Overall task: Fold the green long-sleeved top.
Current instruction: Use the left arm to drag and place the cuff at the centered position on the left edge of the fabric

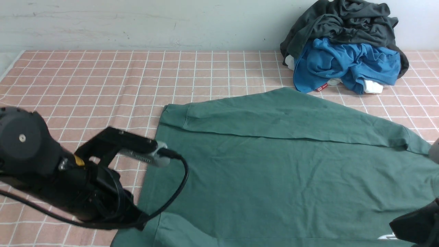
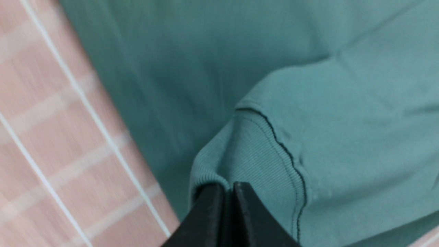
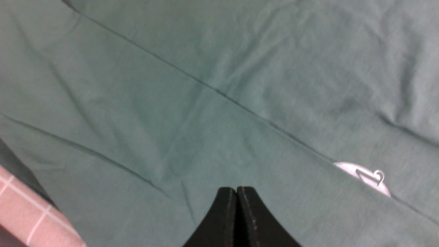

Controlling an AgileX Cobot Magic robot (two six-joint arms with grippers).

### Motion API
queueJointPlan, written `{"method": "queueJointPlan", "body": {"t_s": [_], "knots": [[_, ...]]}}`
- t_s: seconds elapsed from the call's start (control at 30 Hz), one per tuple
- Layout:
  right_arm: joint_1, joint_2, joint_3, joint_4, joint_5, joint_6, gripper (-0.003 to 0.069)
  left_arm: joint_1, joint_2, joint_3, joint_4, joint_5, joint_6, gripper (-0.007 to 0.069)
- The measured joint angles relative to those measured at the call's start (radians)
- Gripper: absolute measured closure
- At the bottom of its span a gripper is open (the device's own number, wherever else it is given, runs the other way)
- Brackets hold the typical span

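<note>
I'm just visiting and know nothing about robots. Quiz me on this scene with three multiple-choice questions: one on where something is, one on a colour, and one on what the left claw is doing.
1. Where is the pile of clothes?
A) at the far right, against the wall
B) at the near left
C) at the near right

2. What colour is the garment under the dark grey one in that pile?
A) red
B) blue
C) yellow

3. What is the left claw doing?
A) standing wide open
B) pinching the cuff of the green top
C) gripping a cup

Answers:
1 A, the heap sits at the far right beside the wall.
2 B, bright blue fabric shows below the grey.
3 B, its jaws are shut with the ribbed cuff bunched at their tips.
</note>
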Motion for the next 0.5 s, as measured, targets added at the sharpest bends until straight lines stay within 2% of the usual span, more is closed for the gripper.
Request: {"method": "queueJointPlan", "body": {"t_s": [0.23, 0.37, 0.5], "knots": [[0.0, 0.001, 0.0, -0.02, -0.075, 0.026, 0.0673, 0.0, 0.024, -0.323, 0.011, 0.061, 0.009, 0.0611], [0.0, 0.001, 0.0, -0.119, -0.12, 0.133, 0.0673, 0.0, 0.103, -0.548, 0.011, 0.14, 0.01, 0.0611], [0.0, 0.002, 0.001, -0.218, -0.128, 0.25, 0.0673, 0.0, 0.188, -0.668, 0.012, 0.174, 0.01, 0.0611]]}}
